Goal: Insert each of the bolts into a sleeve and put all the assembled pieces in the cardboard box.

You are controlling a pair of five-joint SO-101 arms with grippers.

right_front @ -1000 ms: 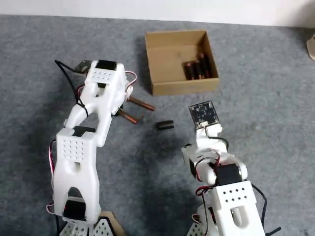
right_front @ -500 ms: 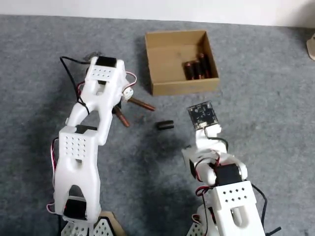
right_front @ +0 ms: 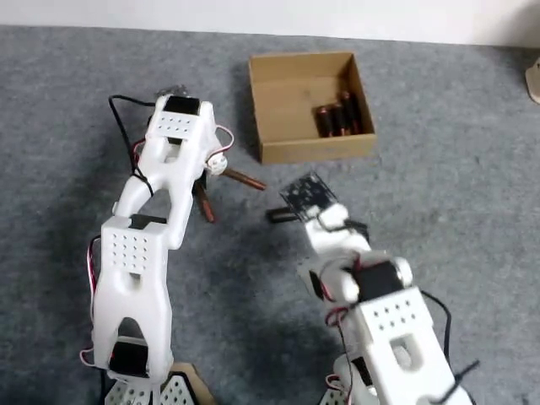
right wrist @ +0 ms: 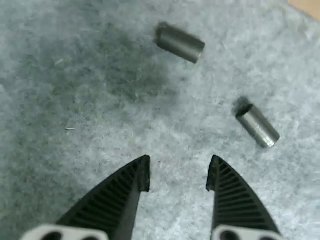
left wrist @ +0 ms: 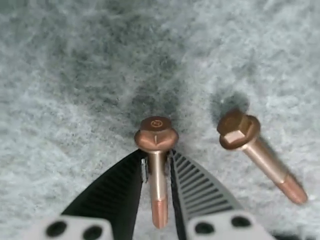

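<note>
Gripping one copper-coloured item, the left gripper (left wrist: 157, 159) has its fingers closed tight on the held bolt (left wrist: 156, 172). The hexagonal head stands just past the fingertips, and the shank runs back between them, with its plain end toward the wrist. A second bolt (left wrist: 257, 152) lies loose on the grey carpet (left wrist: 75, 75), off to one side of those fingers and apart from them.

The right gripper (right wrist: 178, 167) hangs with its fingers spread wide and nothing between them. Both loose sleeves lie ahead of its fingertips. The nearer sleeve (right wrist: 257, 126) sits a little outside the gap, beyond one finger's tip, with its long axis slanting across the line of the fingers. The farther sleeve (right wrist: 180, 42) lies well ahead, roughly in line with the gap and also set crosswise.

I judge the right arm to be the nearer one to both sleeves, and that it would need to turn or shift sideways to straddle the nearer one across its width.

The cardboard box (right_front: 316, 149) stands beyond both grippers and already holds a few assembled pieces (right_front: 342, 116).

No writing can be read. The held bolt's head carries a small stamped mark, too fine to make out.
</note>
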